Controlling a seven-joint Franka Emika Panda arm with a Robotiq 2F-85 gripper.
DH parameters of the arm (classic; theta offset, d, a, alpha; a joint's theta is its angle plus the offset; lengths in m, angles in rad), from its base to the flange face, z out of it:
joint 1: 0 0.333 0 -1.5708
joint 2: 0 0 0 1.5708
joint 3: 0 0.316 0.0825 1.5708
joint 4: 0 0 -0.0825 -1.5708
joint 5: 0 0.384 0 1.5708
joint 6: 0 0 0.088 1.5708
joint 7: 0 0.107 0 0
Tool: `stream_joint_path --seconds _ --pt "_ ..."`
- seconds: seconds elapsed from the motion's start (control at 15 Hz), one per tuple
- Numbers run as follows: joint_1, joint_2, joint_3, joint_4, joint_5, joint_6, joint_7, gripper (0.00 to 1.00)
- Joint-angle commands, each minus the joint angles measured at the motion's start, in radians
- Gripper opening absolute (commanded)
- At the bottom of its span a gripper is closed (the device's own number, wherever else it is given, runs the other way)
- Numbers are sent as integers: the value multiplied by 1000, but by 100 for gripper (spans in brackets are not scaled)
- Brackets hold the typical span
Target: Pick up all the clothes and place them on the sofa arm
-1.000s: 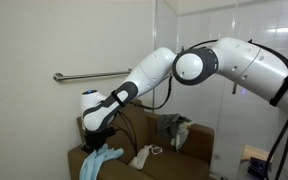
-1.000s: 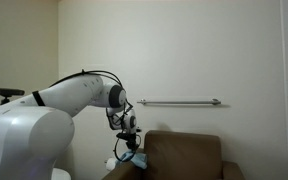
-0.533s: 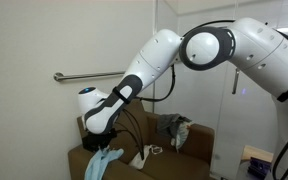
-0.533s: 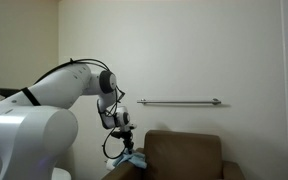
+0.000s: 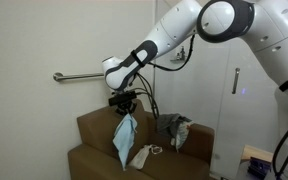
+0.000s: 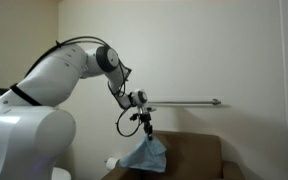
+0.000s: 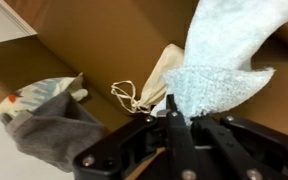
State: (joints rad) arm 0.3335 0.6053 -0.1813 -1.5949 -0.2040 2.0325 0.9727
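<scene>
- My gripper (image 5: 125,106) is clenched on the top of the light blue cloth (image 5: 124,140). In an exterior view the cloth hangs free mid-frame, above the seat of the armchair (image 5: 94,130). It's only a pinch of fabric, so I reckon a quick swing could let it slip out and drop back onto the seat.
- The blue cloth's bottom end dangles close to the pale cloth (image 5: 142,155), which lies on the seat just right of centre. If I carry it across too low, it could drag that one along or snag its drawstring (image 7: 124,92).
- The sofa arm (image 5: 198,140) is right of centre, and the dark grey garment (image 5: 171,128) is heaped at its back end, as far as I can tell.
- Letting go right on top of that heap might make the whole pile slump off the side.
- Letting go too near the front edge isn't great either. Most of the blue cloth hangs below the pinch, so it would probably slide off.
- In the wrist view the blue cloth fills the upper right but leaves the grey heap where I'm heading in plain view at the left.
- The wall rail (image 5: 79,76) runs along the left of the frame, right behind my arm. Lifting higher near the wall might bump it.
</scene>
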Motion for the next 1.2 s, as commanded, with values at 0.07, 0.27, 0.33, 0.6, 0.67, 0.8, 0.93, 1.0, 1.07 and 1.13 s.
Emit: stream_joint_path --seconds 0.07,0.27,0.33,0.6,0.67,0.8,0.93,1.0,1.07,1.13 --pt "-125 -174 -2 -104 -31 -128 -22 1" --pt "-161 -136 23 -45 -38 -148 -13 4" --pt "-171 -140 22 -50 -38 -150 -17 4" --pt "-144 -132 17 -54 -84 -125 35 1" --pt "-146 -141 8 -49 -116 -112 47 1" --pt "-163 -167 -16 -20 -188 -93 71 1" --pt "-165 -203 -25 -43 -242 -28 118 1" --pt "-169 -233 -30 -63 -261 2 148 1" --pt "-181 -251 -32 -72 -264 24 162 1" --pt "-193 -260 -33 -67 -261 28 170 1"
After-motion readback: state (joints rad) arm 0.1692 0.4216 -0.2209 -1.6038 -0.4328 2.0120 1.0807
